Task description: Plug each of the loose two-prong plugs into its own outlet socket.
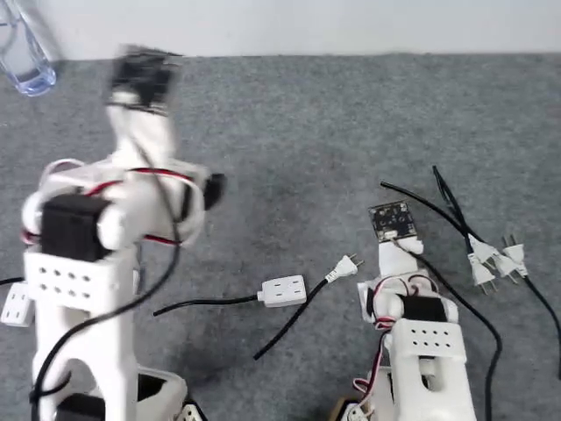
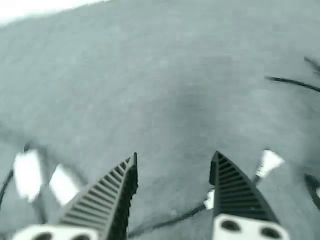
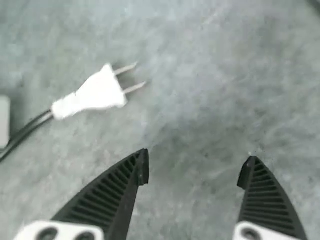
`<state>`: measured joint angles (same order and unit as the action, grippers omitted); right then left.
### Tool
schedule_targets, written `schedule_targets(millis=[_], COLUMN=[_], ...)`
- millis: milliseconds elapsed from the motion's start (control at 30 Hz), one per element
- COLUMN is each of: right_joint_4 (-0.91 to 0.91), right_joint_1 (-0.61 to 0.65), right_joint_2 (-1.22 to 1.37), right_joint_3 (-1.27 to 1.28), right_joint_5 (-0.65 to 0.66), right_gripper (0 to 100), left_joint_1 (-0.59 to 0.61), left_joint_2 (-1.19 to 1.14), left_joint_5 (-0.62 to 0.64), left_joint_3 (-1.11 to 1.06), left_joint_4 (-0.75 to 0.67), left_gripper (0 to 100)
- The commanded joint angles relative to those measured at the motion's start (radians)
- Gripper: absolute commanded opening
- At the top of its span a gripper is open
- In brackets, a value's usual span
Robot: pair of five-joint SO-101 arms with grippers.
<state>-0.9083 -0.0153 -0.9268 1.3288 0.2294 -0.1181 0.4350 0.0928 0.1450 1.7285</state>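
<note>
Looming closest in the high view is the left arm [image 1: 88, 228], its white body wrapped in red and black wires, raised over the far left part of the grey counter [image 1: 307, 132]. In its wrist view, the left gripper [image 2: 175, 155] hangs above bare counter with its ribbed black fingers [image 2: 120, 195] spread wide apart and nothing between them. Some white shapes [image 2: 27, 172] beyond them are too smeared to name.

Lower on the right stands the right arm [image 1: 421, 333]. The right gripper [image 3: 197, 155] is also gaping, its fingers [image 3: 115, 195] well separated and empty. Just ahead of them lies a white two-prong plug [image 3: 95, 92] flat on the counter, untouched, with its black cord trailing away.

From above, that plug [image 1: 344, 267] lies just beside one end of a white outlet socket [image 1: 283, 290] near the middle of the counter. Its prongs point away from the socket and it is not plugged in. The socket's own black cord runs off toward the left arm. A second outlet socket [image 1: 16, 304] sits at the left edge, beside the left arm's base.

Three more loose plugs [image 1: 481, 264] lie close together to the right of the right arm, among black cords, well apart from either socket. A clear plastic bottle [image 1: 26, 53] lies at the far left corner.
</note>
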Motion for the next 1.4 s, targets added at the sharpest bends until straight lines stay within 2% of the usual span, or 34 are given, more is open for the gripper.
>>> schedule_targets(millis=[0,100,200,333,467,533,633,667,733,900,1033,1167,1233,1367], right_joint_4=[-0.107,-0.197,-0.346,-0.568,-0.802,-0.895,-0.889,-0.885,-0.883,-0.881,-0.885,-0.885,-0.878,-0.843], right_joint_1=[0.007,0.015,0.015,0.031,0.031,0.031,0.030,0.038,0.082,0.225,0.246,0.186,0.139,0.070], right_joint_2=[-0.007,-0.016,-0.005,0.041,0.234,0.364,0.552,0.611,0.734,0.943,0.921,0.874,0.868,0.892], right_joint_3=[-0.124,-0.227,-0.410,-0.666,-0.967,-1.109,-1.181,-1.183,-1.189,-1.168,-1.160,-1.096,-1.083,-1.085], right_joint_5=[0.014,0.132,0.275,0.342,0.334,0.261,0.081,0.049,0.068,0.456,0.795,1.189,1.344,1.519], right_gripper=[29.6,29.7,29.6,29.6,29.6,29.6,29.6,29.6,29.6,29.6,29.6,29.6,29.6,29.6], left_joint_1=[0.210,0.305,0.402,0.488,0.482,0.482,0.476,0.477,0.477,0.476,0.477,0.474,0.473,0.471], left_joint_2=[0.066,0.126,0.199,0.273,0.296,0.293,0.293,0.295,0.295,0.299,0.295,0.296,0.296,0.293], left_joint_5=[0.034,-0.046,-0.150,-0.198,-0.173,-0.146,-0.097,-0.092,-0.094,-0.094,-0.094,-0.094,-0.094,-0.092], left_joint_3=[-0.205,-0.374,-0.547,-0.816,-1.095,-1.182,-1.267,-1.285,-1.326,-1.368,-1.371,-1.382,-1.382,-1.380], left_joint_4=[0.026,-0.020,-0.144,-0.305,-0.509,-0.588,-0.667,-0.694,-0.747,-0.806,-0.825,-0.858,-0.864,-0.896], left_gripper=[23,23,23,23,23,23,23,23,23,23,23,23,23,23])
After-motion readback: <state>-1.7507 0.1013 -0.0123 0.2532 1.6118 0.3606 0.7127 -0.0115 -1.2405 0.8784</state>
